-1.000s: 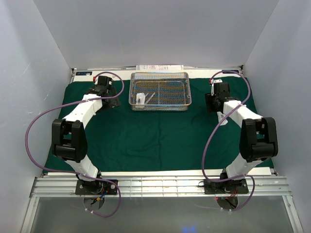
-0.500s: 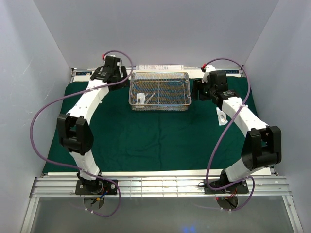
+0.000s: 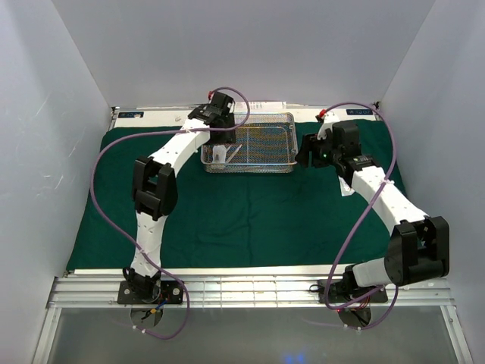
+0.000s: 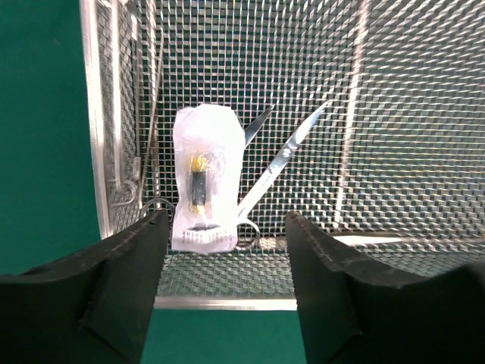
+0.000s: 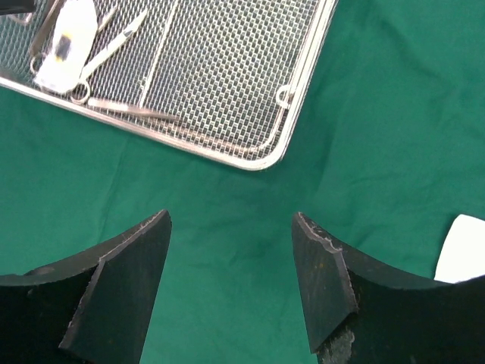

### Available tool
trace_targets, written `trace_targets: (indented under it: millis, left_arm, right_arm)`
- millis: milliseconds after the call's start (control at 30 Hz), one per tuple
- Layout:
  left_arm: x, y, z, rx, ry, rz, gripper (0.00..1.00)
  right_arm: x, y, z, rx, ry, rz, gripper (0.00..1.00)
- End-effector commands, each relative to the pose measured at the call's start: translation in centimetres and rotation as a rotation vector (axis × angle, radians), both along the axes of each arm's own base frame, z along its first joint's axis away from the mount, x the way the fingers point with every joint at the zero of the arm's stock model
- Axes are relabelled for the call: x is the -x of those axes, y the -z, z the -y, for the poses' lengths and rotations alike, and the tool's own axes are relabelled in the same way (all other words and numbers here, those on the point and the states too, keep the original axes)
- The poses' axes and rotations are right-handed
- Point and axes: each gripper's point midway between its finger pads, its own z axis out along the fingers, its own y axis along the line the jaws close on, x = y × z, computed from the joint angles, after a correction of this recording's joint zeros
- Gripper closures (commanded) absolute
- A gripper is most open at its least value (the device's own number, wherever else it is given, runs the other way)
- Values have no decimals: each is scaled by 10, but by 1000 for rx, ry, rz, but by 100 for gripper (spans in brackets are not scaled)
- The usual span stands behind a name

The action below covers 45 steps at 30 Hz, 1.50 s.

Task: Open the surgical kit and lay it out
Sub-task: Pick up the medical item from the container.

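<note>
Two tools, both spread and empty
The left tool (image 4: 223,227) is held over a white packet (image 4: 203,186) and scissors (image 4: 280,163) in the mesh tray (image 3: 250,167) (far centre of the green cloth (image 3: 227,212)); the right tool (image 5: 231,227) is held just right of it.

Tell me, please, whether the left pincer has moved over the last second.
Yes. The left pincer swung right, from over the green cloth beside the wire-mesh tray to above the tray's left end.

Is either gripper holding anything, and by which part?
Nothing is held. The left gripper hangs open over the white packet in the tray, not touching it; the right gripper is open over bare green cloth.
</note>
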Motion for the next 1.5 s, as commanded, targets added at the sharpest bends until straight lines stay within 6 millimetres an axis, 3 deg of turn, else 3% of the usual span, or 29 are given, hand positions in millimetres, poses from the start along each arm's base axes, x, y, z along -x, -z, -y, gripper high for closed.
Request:
trace_targets:
  millis: [0,133,300,633,1000,1200,1267,1400,1467]
  left_arm:
    - [-6,-7,1,-19,-6,20,27]
    - [-11,15,-5,-68,-34,-2,31]
    - [-20,35,-5,-91,-50,-16,44]
    - [-19,67,-19,-121,-77,-67,45]
    - [-7,97,-17,-107,-65,-144,45]
    - [-4,106,-10,-77,-51,-171,46]
    - [-2,108,-7,-65,-45,-182,51]
    - [-3,98,-5,-46,-45,-169,62]
    - [-7,80,-4,-29,-52,-136,64]
  right_arm:
    - [7,-6,-6,-36,-22,30,29]
    - [16,5,-7,-41,-36,5,29]
    - [21,9,-5,-38,-38,3,29]
    - [23,12,-4,-25,-49,12,29]
    - [22,14,-6,-32,-54,0,29]
    - [22,16,-6,-31,-56,-7,29]
    - [22,15,-7,-30,-59,-3,29]
    - [21,12,-7,-29,-60,1,29]
    - [21,10,-7,-29,-64,5,29]
